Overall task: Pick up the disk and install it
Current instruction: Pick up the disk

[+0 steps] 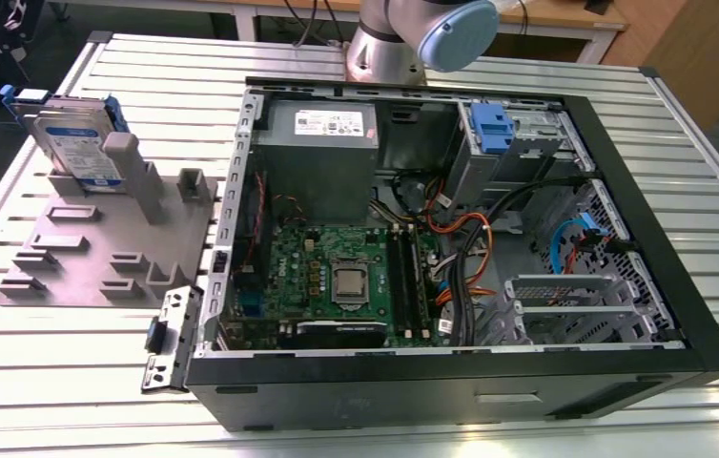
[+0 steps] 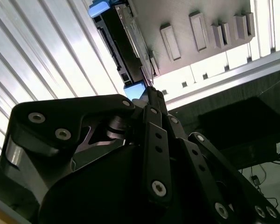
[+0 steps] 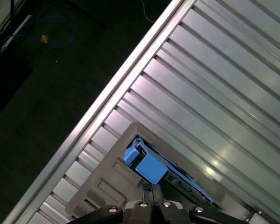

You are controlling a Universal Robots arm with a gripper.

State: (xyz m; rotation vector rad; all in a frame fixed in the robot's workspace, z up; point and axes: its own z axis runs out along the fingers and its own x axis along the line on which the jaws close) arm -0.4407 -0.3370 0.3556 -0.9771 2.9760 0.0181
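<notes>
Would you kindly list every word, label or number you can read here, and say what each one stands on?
No text here can be read.
White-and-blue label on the disk: print too small to read.
White label on the grey power-supply box: print too small to read.
Markings on the motherboard: too small to read.

The disk [image 1: 77, 143] is showing silver, white-and-blue label, blue rails; tabletop [image 1: 67, 382] is looking ribbed silver, tool [image 2: 150, 92] black.

a lab: slatted aluminium bench [image 1: 54, 382], opened computer case [image 1: 462, 372], grey fixture [image 1: 92, 258].
</notes>
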